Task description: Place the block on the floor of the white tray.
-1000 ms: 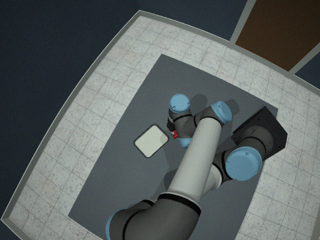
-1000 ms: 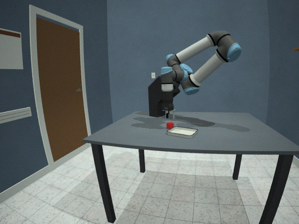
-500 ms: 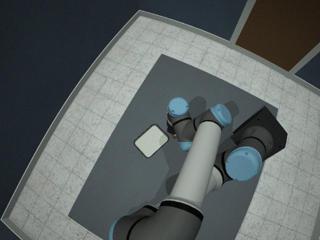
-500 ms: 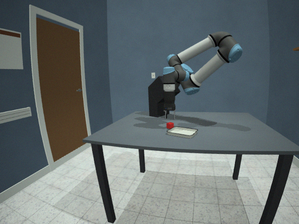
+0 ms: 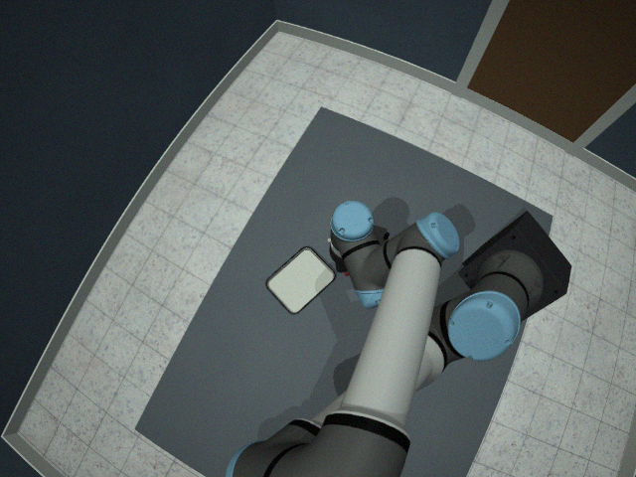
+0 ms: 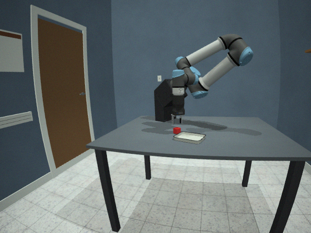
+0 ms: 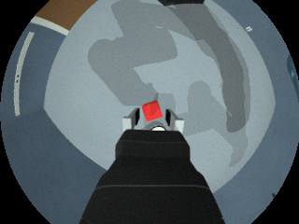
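Observation:
A small red block (image 6: 176, 130) sits on the grey table just beside the left end of the white tray (image 6: 189, 137). In the top view only a sliver of the block (image 5: 347, 274) shows beside the arm's wrist, next to the tray (image 5: 300, 279). My gripper (image 6: 176, 119) hangs open above the block, fingers pointing down, with a gap between fingertips and block. In the wrist view the block (image 7: 152, 111) lies straight below, between my open fingers. The tray's floor is bare.
A black box-shaped arm base (image 6: 163, 100) stands at the back of the table behind the gripper. The arm's elbow (image 6: 235, 50) reaches up to the right. A brown door (image 6: 62, 92) is in the left wall.

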